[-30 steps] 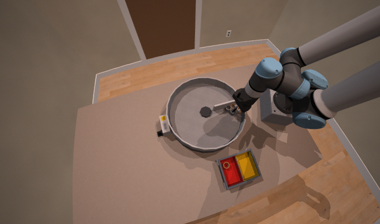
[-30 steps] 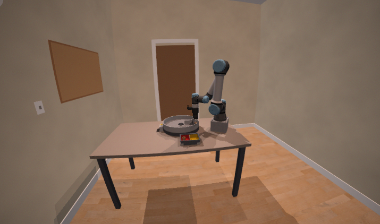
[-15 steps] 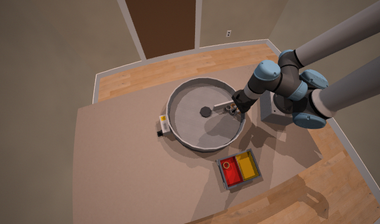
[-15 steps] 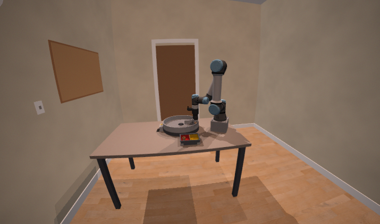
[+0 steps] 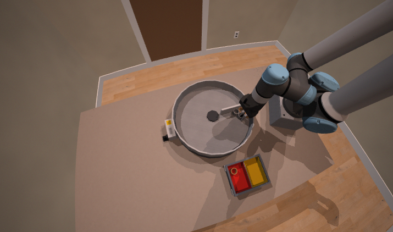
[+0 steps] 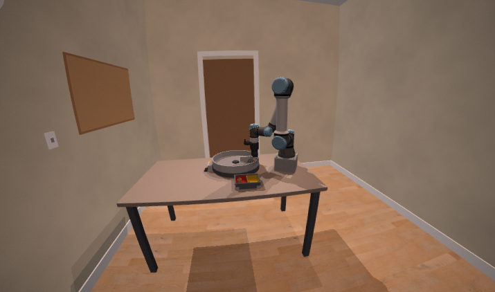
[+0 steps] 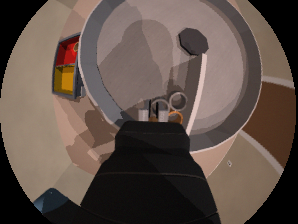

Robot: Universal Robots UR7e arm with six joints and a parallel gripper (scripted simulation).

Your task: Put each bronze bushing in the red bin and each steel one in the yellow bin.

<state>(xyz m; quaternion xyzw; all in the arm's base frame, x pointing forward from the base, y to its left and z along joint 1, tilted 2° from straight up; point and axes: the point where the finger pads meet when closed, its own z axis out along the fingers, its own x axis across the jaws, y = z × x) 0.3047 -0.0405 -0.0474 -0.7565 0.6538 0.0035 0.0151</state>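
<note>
Gripper [image 5: 241,114]: we see it closing down by the rings [image 5: 236,111]; a grasp we cannot tell.
Red bin [image 5: 240,177]: one ring [image 5: 233,170] inside.

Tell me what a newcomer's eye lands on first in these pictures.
First, the round grey turntable in the middle of the table, with the arm's gripper lowered onto a small cluster of bushings beside a pale bar near its rim. Next, the bright two-part tray near the table's front edge: a red bin already holding one bronze ring, and a yellow bin with nothing visible inside.
</note>
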